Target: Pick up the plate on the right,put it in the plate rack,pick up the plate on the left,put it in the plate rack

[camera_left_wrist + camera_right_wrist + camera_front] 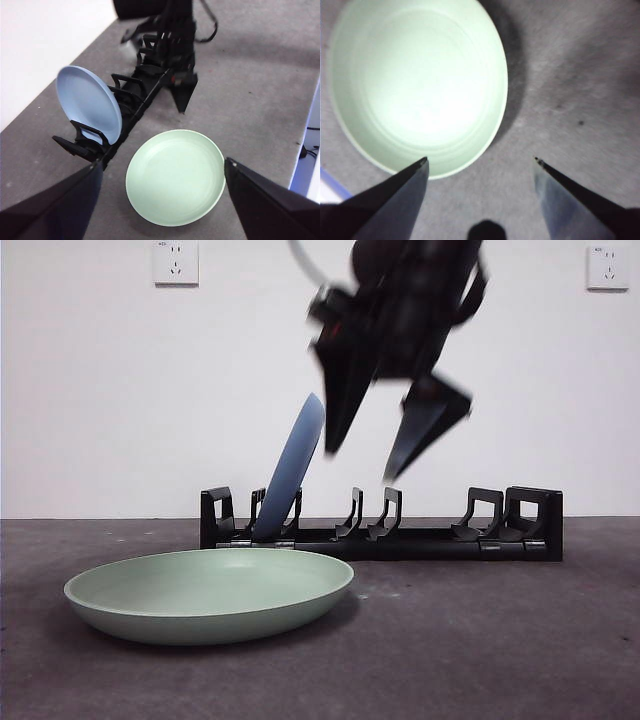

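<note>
A pale green plate (pixel 210 592) (pixel 175 176) (pixel 415 85) lies flat on the grey table, in front of the left end of the black plate rack (pixel 420 540) (pixel 137 107). A blue plate (pixel 295 468) (pixel 87 102) stands tilted in a slot near the rack's left end. My right gripper (pixel 360 465) (pixel 480 159) hangs open and empty above the rack's middle, just right of the blue plate and not touching it; it is blurred. My left gripper (pixel 162 163) is open and empty, high above the green plate.
A white wall rises close behind the rack, with two sockets (pixel 176 262) (pixel 608 267) high on it. The table's edge (pixel 311 125) runs along the side away from the wall. Bare grey tabletop stretches right of the green plate.
</note>
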Available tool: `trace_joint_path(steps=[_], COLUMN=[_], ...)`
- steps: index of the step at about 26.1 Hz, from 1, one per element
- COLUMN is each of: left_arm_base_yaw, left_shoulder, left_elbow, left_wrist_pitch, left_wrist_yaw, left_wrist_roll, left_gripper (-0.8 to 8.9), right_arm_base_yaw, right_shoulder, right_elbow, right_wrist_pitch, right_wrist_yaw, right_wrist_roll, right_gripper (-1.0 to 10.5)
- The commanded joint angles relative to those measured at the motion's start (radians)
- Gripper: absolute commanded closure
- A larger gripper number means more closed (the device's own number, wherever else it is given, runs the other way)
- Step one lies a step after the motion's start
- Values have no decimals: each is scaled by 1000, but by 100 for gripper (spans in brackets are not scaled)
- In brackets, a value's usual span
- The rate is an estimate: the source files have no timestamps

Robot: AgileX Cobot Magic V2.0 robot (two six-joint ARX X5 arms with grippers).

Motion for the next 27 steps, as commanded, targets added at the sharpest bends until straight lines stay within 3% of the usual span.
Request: trace_joint_path(steps=[1, 20, 27], left_arm_base_yaw=[-15, -77, -93], left_shoulder=[-4, 18, 25], left_elbow=[-1, -1, -1], left_wrist_pitch=[-2, -8, -8], left_wrist_yaw=[-14, -60, -60], left_wrist_roll=[27, 37, 37], left_gripper=[400, 400, 400], right_arm_base_yaw=[12, 25, 31], right_shoulder=[61, 190, 195], right_elbow=[-10, -10, -18], right_wrist_pitch=[15, 142, 161], right_wrist_yaw=[6, 21, 21], right_wrist_roll=[6, 66, 72], right_gripper=[599, 609, 767])
